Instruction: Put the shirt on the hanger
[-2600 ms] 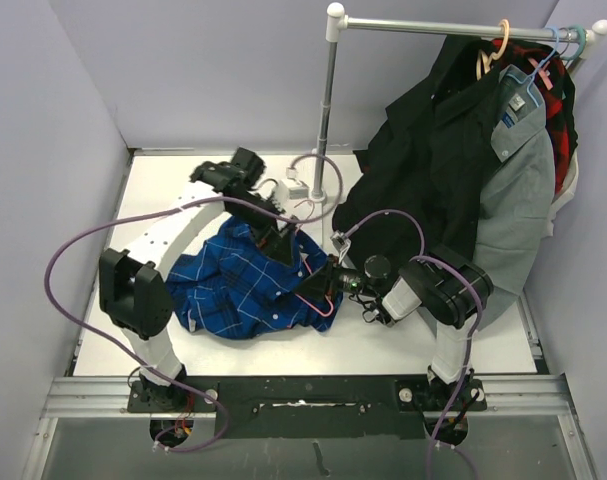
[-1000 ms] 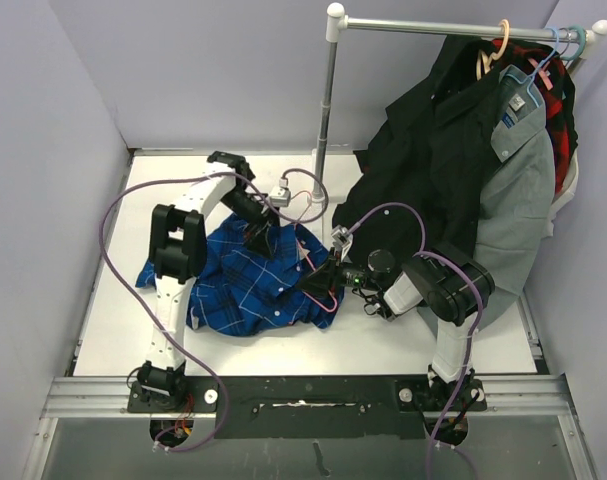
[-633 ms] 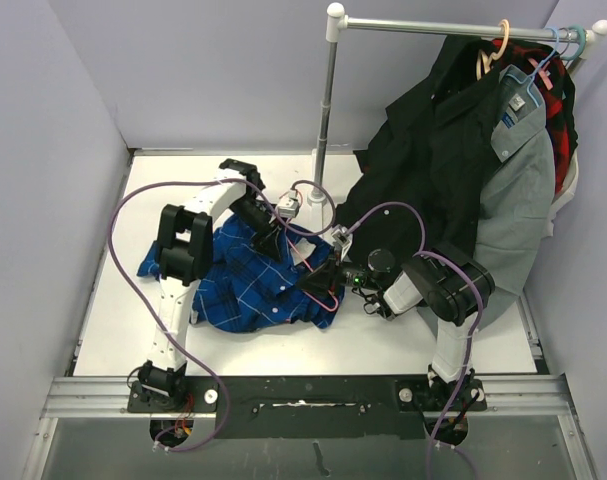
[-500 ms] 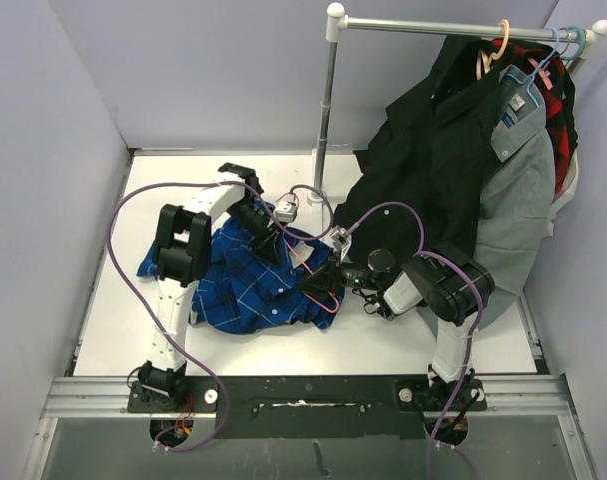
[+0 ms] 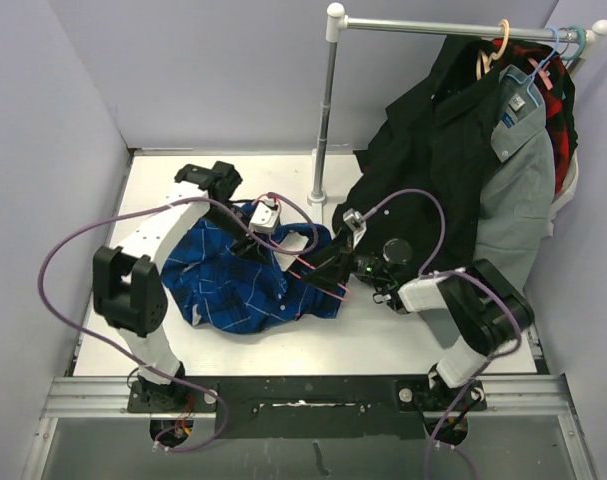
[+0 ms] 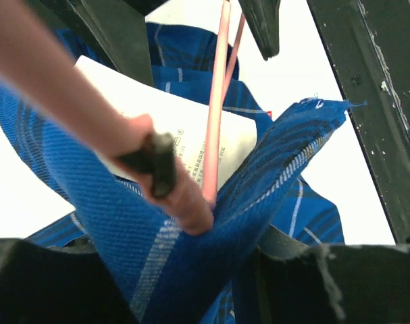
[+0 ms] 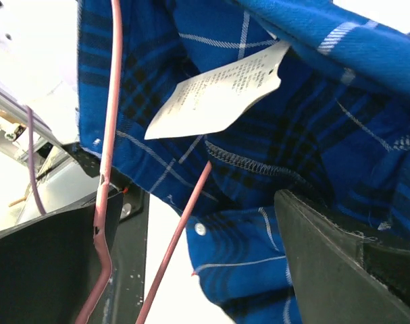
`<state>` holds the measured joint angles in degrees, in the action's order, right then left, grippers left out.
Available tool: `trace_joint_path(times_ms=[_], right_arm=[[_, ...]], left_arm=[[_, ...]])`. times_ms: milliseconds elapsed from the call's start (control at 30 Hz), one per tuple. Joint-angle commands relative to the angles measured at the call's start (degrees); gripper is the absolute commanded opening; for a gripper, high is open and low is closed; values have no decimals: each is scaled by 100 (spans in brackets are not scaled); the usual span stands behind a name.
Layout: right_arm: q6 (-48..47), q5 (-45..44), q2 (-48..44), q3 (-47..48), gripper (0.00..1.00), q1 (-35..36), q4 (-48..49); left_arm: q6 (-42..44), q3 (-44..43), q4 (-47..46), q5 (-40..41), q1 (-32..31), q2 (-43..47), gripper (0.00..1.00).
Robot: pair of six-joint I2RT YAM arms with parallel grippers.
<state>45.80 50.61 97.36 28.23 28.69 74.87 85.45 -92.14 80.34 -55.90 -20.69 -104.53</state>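
The royal-blue plaid shirt (image 5: 233, 285) lies bunched on the white table (image 5: 163, 190). My left gripper (image 5: 255, 236) is at the shirt's upper right edge. In the left wrist view the left gripper (image 6: 191, 283) is shut on a fold of the shirt (image 6: 110, 223), with the pink hanger (image 6: 215, 115) running just above that fold. The hanger (image 5: 323, 283) sticks out of the shirt's right side. My right gripper (image 5: 335, 268) is there, and in the right wrist view the right gripper (image 7: 205, 229) stands open with the hanger's wires (image 7: 107, 169) loose between its fingers. The shirt's white label (image 7: 218, 94) shows.
A clothes rack pole (image 5: 324, 110) stands behind the shirt. From its rail hang a black jacket (image 5: 433, 170), a grey collared shirt (image 5: 518, 190) and a red-black plaid garment (image 5: 560, 90), reaching down beside my right arm. Grey walls close in the table's left and back.
The left gripper has closed on the shirt and its arm has swung out to the left. The right gripper has opened, letting go of the hanger, and its arm has shifted right.
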Motion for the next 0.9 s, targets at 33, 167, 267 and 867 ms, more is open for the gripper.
trace_joint_path(times_ms=[33, 167, 267, 867], right_arm=[[-450, -155, -1383, 93, 98, -427, -1745], [-663, 215, -2388, 483, 98, -669, -3657], [-790, 463, -2878, 801, 98, -676, -4767], [-337, -446, -2562, -57, 81, -1118, -3768]], left_arm=[[-106, 297, 97, -362, 60, 839, 0], [-339, 493, -136, -116, 117, 913, 0], [-464, 650, -322, -45, 122, 968, 0], [-744, 348, -260, -105, 91, 1628, 0]])
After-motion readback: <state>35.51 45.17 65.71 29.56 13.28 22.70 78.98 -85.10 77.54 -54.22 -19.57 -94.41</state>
